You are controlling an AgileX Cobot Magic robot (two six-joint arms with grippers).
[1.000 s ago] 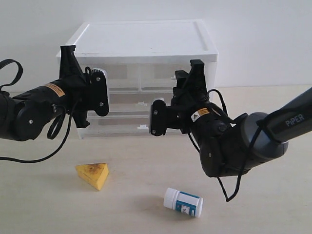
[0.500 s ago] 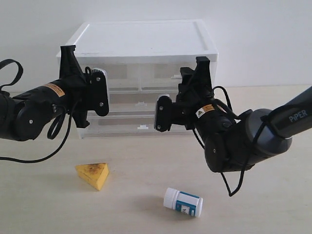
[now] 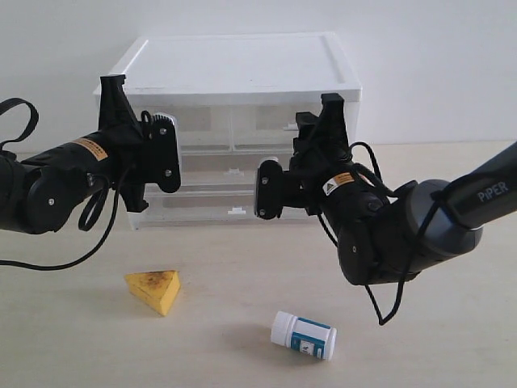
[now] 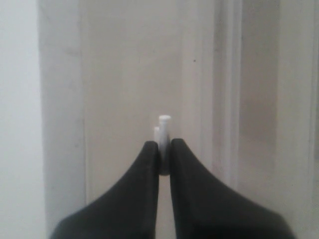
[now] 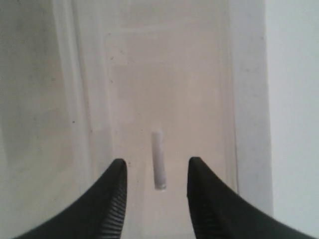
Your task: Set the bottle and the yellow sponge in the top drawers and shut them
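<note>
Two grippers face one white cabinet (image 3: 242, 65) that holds two small top drawers above two wide drawers (image 3: 212, 187), four drawers in all, every one looking pushed in. The left gripper (image 4: 164, 149) is pinched narrow, its two black fingers (image 4: 144, 184) clamped on the single left tab handle (image 4: 163, 122) of the left top drawer (image 4: 124, 74). The right gripper (image 5: 155, 167) is spread, and the one right tab handle (image 5: 158, 159) of the right top drawer (image 5: 169, 74) stands in the gap between its two fingers, touching neither. One yellow sponge (image 3: 155, 289) lies on the table (image 3: 73, 339) below the left gripper, well apart from it. One bottle (image 3: 304, 333) lies on its side below the right gripper, also well apart.
</note>
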